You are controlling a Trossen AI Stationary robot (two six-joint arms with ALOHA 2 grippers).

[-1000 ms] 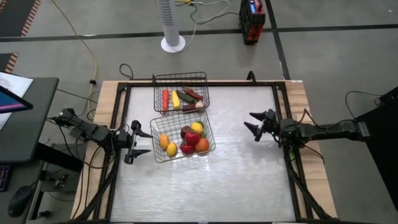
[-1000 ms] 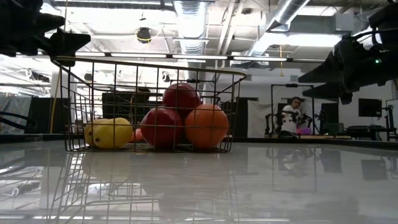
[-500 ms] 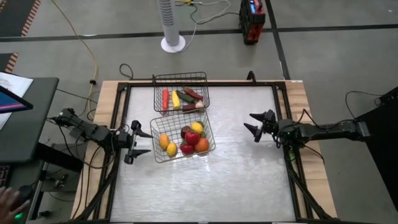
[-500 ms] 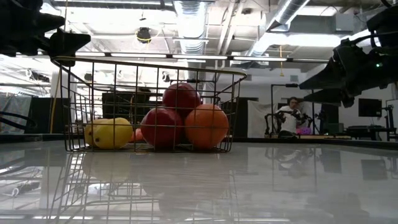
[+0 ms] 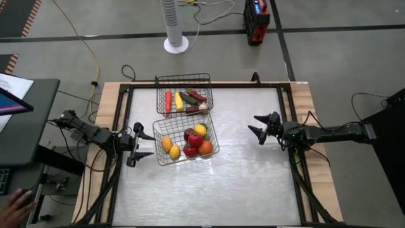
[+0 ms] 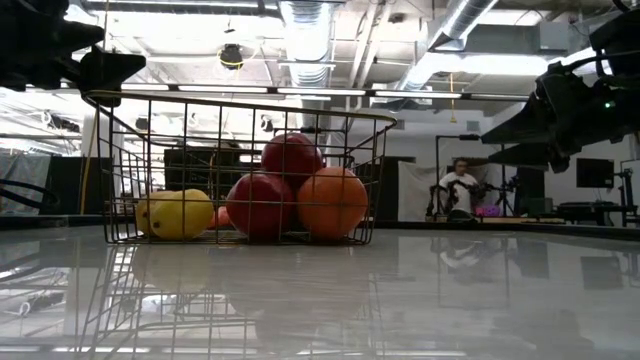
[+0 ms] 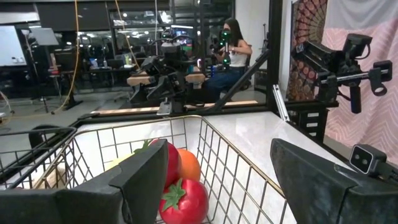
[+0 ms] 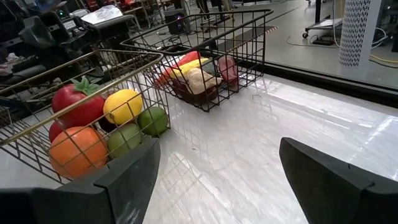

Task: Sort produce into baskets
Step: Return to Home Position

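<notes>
Two wire-mesh baskets stand on the white table. The near basket (image 5: 186,140) holds round fruit: an orange (image 5: 205,147), red tomatoes (image 5: 193,142), yellow lemons (image 5: 200,130) and green limes (image 8: 152,119). The far basket (image 5: 183,94) holds long produce: a carrot (image 5: 168,101), yellow corn (image 5: 179,101) and dark red pieces (image 5: 195,96). My left gripper (image 5: 140,145) is open and empty, just left of the near basket. My right gripper (image 5: 258,126) is open and empty, right of the near basket, above the table.
Bare white table lies in front of and to the right of the baskets. A black frame rail (image 5: 291,114) runs around the table. A person sits in the room beyond (image 6: 458,188). A hand shows at the lower left, off the table (image 5: 16,201).
</notes>
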